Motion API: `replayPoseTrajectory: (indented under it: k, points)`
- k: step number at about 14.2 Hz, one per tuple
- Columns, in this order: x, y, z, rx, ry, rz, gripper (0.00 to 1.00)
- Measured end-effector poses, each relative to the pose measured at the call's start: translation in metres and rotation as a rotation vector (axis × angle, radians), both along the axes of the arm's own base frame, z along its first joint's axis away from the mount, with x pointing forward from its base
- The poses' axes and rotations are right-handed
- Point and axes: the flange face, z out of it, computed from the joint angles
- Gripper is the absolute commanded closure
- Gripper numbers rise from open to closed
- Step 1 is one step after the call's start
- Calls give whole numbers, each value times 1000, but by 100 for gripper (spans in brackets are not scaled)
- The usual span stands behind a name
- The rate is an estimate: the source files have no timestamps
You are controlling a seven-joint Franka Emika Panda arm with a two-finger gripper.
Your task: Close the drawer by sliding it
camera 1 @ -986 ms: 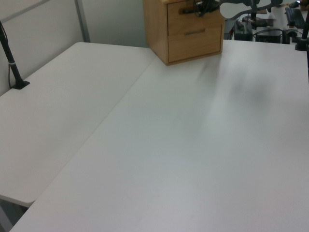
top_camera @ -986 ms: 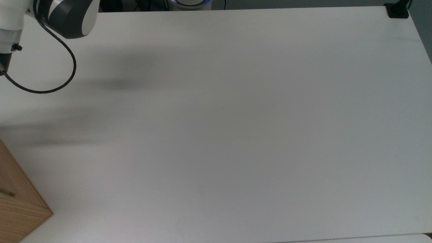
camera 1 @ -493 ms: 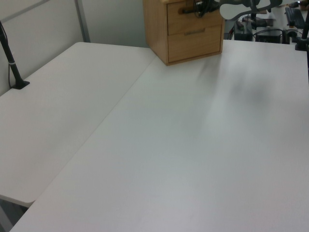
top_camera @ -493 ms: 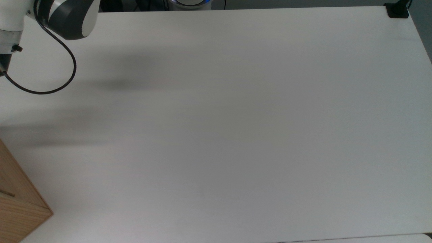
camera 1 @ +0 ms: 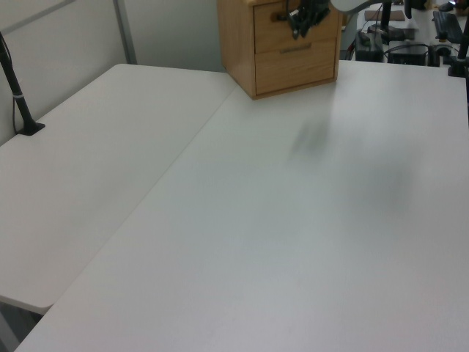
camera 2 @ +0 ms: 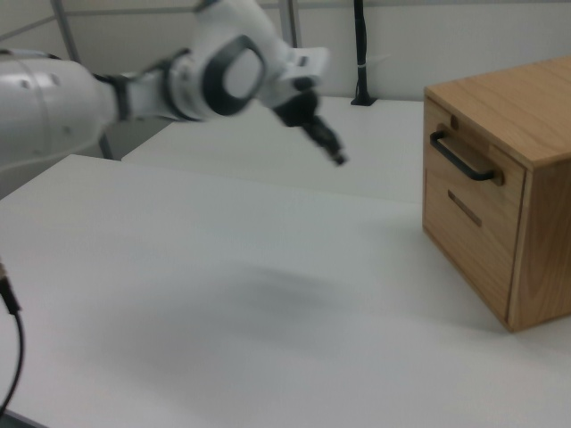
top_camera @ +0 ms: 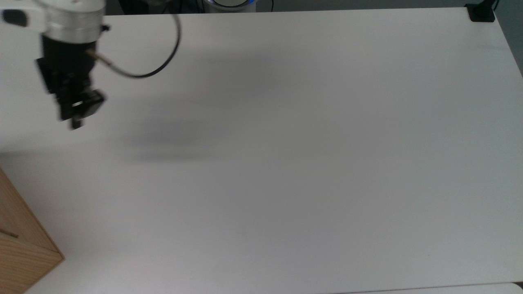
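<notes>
Drawer (camera 2: 464, 165), the upper of two fronts in the cabinet (camera 2: 526, 116), sits flush with the cabinet face in the right view, its black loop handle (camera 2: 462, 158) standing out from the wood. The cabinet stands at one end of the white tabletop (top_camera: 286, 163): at the bottom left corner in the top view, at the far edge in the left view, and at the right edge in the right view. The lower front (camera 2: 466, 218) below it has a slim recessed pull. The gripper (camera 2: 332, 150) hangs in the air above the tabletop, apart from the cabinet and touching nothing, pointing down toward the cabinet side in the right view. I cannot tell how its fingers stand, as it is blurred in every view. A black cable (top_camera: 155, 61) loops from the wrist.
</notes>
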Motion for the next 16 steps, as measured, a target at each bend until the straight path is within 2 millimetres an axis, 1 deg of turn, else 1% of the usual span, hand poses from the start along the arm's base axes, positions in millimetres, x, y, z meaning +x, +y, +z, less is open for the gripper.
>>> replayPoseTrajectory:
  k: [1, 2, 3, 4, 6, 8, 10, 12, 14, 16]
  points:
    - [-12, 23, 5, 30, 60, 56, 28]
    - [-25, 46, 11, 65, 122, 118, 0]
    - [-48, 79, 23, 109, 211, 219, 0]
    - [-63, 97, 31, 132, 267, 285, 0]
    - [-92, 129, 46, 165, 370, 408, 0]
    - [-113, 152, 60, 166, 420, 494, 0]
    - [-127, 166, 67, 162, 455, 549, 0]
    - [-132, 174, 69, 160, 471, 572, 0]
    - [-132, 173, 67, 160, 474, 576, 0]
    - [-132, 163, 67, 164, 474, 561, 0]
